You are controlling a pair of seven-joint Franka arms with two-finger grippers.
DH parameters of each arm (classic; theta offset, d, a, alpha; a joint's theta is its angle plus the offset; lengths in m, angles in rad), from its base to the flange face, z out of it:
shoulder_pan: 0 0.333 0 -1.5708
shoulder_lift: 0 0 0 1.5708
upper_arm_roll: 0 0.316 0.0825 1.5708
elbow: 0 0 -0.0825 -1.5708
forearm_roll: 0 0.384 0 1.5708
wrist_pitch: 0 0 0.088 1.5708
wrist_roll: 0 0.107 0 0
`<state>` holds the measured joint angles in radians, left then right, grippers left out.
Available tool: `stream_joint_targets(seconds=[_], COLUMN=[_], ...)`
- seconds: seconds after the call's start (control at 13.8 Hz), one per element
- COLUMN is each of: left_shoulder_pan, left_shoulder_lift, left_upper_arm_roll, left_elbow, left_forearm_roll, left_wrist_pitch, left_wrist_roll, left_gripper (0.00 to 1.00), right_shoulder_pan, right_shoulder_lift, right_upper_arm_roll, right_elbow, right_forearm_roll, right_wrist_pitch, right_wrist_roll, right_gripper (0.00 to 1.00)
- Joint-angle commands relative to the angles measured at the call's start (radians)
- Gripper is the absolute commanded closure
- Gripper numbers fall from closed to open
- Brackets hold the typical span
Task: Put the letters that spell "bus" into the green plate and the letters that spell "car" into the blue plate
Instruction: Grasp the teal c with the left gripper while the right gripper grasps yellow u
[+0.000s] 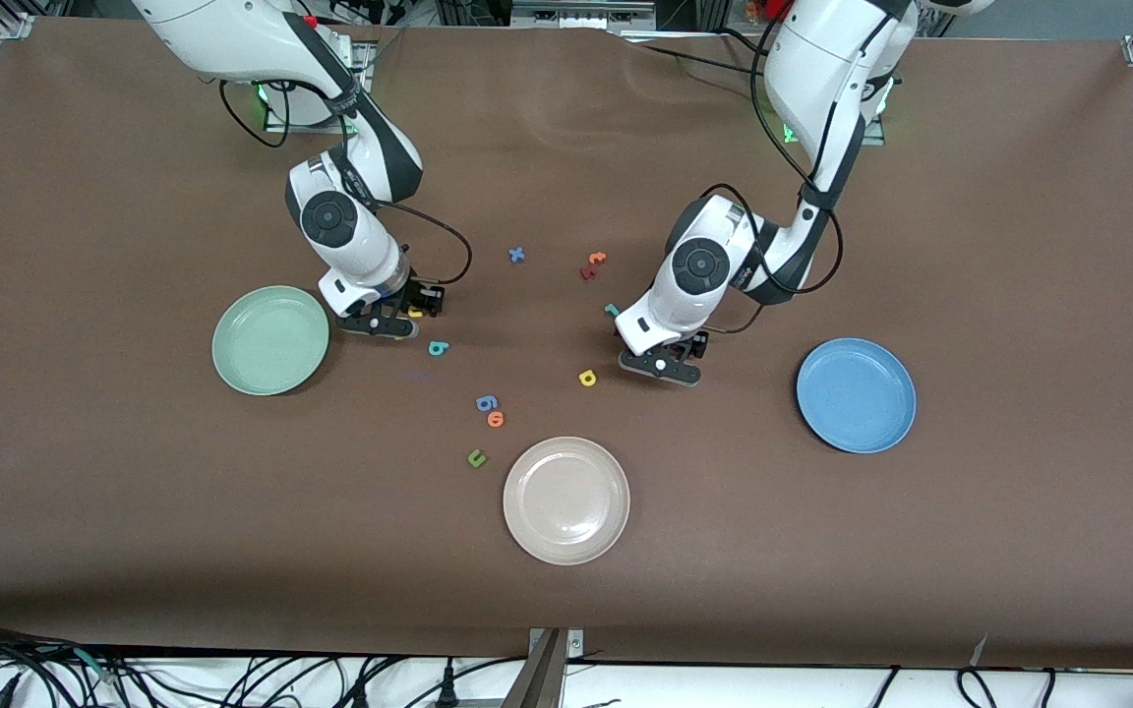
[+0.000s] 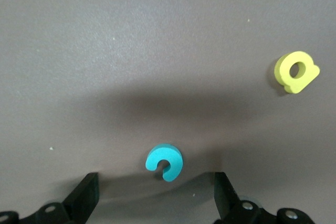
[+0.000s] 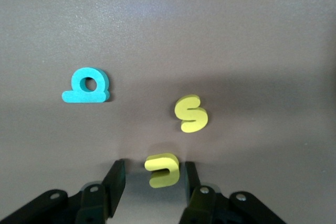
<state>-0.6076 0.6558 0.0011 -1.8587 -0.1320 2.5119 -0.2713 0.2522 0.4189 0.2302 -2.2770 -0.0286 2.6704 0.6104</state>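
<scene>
- The round pale mint-green shallow plate [image 1: 270,340], at mid-left of the front view, is seen to hold nothing.
- The round sky-blue shallow plate [image 1: 856,394], at mid-right, is likewise unfilled, as is the cream-white plate [image 1: 566,500] at lower centre.
- The right gripper [image 3: 153,181] is set low beside the green plate, its fingers narrowed around the yellow foam "u" [image 3: 163,169]; contact cannot be told.
- The yellow foam "s" [image 3: 191,113] and teal foam "b" [image 3: 86,85] lie on the brown table [image 1: 970,216] nearby.
- The left gripper [image 2: 157,195] is spread wide about the teal foam "c" [image 2: 165,162]; the yellow foam "a" [image 2: 296,71] lies apart.

My view: the "u" [image 3: 163,169] sits between the right hand's [image 3: 152,179] fingers, beside the "s" [image 3: 191,113], near the green plate [image 1: 270,340] on the tabletop [image 1: 970,551].
</scene>
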Motion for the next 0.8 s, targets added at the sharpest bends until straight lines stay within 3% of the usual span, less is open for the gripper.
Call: stream_joint_targets(seconds=[0.0,0.14,0.36,0.58,0.72], left_shoulder_pan=[0.002,0.000,0.000,-0.001,0.000], left_shoulder_lift=[0.030,0.031,0.031,0.031,0.036], left_upper_arm_roll=[0.002,0.002,0.002,0.004,0.004], left_elbow=[0.045,0.045,0.045,0.050,0.052], left_forearm_roll=[0.018,0.018,0.018,0.020,0.041], left_wrist_pitch=[-0.016,-0.018,-0.018,-0.018,-0.018], left_wrist_roll=[0.007,0.007,0.006,0.007,0.006], left_gripper=[0.22,0.39,0.55,0.58,0.60], right_shoulder_pan=[-0.004,-0.004,-0.005,-0.005,-0.005], right_shoulder_lift=[-0.006,-0.006,-0.002,-0.038,-0.122], right_upper_arm_roll=[-0.008,-0.008,-0.012,-0.021,-0.067], right_elbow=[-0.007,-0.007,-0.007,0.002,0.027], right_forearm_roll=[-0.002,-0.002,-0.002,-0.001,-0.002], right_wrist_pitch=[0.003,0.002,0.002,-0.059,-0.192], right_wrist_roll=[-0.041,-0.041,-0.041,-0.043,-0.076], right_gripper=[0.60,0.84,0.97,1.00,1.00])
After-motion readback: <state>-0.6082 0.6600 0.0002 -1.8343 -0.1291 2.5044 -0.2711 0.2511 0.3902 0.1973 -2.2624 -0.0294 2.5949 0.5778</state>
